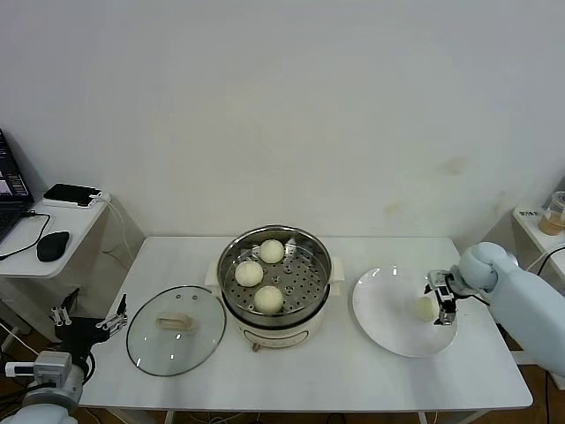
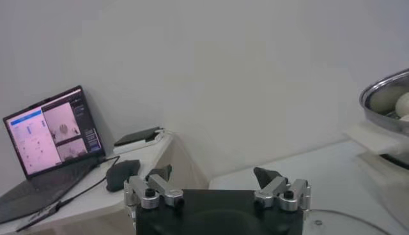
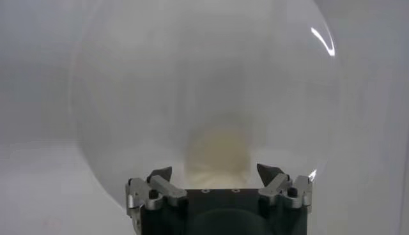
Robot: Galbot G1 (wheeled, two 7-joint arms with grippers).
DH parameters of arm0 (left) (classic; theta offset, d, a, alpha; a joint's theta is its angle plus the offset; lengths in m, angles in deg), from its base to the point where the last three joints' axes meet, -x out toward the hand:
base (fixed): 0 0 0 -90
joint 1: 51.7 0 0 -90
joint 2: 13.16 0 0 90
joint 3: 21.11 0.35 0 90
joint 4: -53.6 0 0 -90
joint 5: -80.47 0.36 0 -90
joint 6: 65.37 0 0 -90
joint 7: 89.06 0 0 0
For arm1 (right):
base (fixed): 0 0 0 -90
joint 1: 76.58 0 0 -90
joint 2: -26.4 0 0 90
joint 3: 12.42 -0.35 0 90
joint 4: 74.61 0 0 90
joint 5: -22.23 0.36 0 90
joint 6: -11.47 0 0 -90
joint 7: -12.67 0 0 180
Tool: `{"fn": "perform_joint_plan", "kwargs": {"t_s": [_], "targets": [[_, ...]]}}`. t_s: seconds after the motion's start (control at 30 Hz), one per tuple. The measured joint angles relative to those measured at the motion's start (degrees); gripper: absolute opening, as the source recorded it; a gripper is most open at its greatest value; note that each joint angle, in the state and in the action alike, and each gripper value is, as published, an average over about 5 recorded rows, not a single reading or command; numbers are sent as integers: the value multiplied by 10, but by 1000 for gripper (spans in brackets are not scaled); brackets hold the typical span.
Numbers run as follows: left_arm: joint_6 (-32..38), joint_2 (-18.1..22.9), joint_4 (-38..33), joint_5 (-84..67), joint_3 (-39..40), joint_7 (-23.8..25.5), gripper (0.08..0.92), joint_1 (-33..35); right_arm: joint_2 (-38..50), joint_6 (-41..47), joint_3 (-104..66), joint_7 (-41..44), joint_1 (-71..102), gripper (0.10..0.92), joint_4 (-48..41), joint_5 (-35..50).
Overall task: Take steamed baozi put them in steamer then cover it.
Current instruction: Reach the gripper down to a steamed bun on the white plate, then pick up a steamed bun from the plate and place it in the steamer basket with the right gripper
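Observation:
Three baozi [image 1: 261,275] lie in the steel steamer [image 1: 313,247] at the table's middle. The fourth baozi [image 1: 425,308] lies on the white plate [image 1: 388,331] to the right. My right gripper [image 1: 439,301] is open and low over the plate, its jaws either side of this baozi [image 3: 216,152]. The glass cover [image 1: 177,329] lies flat on the table left of the steamer. My left gripper [image 1: 88,315] is open and empty off the table's left front corner; it shows in the left wrist view [image 2: 217,177].
A side desk at the far left holds a laptop [image 2: 48,137], a black mouse [image 1: 53,245] and a dark box [image 1: 72,194]. A small shelf with a cup [image 1: 556,212] stands at the far right. The steamer's rim [image 2: 383,96] shows in the left wrist view.

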Motion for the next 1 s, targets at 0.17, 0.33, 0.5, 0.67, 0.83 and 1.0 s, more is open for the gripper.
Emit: {"fn": "perform_joint_plan", "kwargs": {"t_s": [0.17, 0.33, 0.5, 0.67, 0.83, 1.0], "targets": [[0, 0, 0, 0, 0, 0, 823, 0, -9, 3, 0, -4, -3, 780, -11, -4], [0, 1, 0, 0, 2, 0, 823, -1, -13, 5, 2, -3, -4, 718, -18, -7], [0, 1, -1, 0, 3, 0, 823, -3, -12, 9, 9, -1, -9, 647, -18, -7], [0, 2, -4, 0, 2, 0, 823, -2, -8, 14, 15, 5, -17, 571, -14, -2], [0, 0, -7, -4, -2, -1, 823, -2, 0, 21, 25, 18, -31, 534, -4, 9], [0, -1, -11, -6, -6, -1, 823, -1, 16, 34, 49, 30, -61, 526, 18, 40]]}}
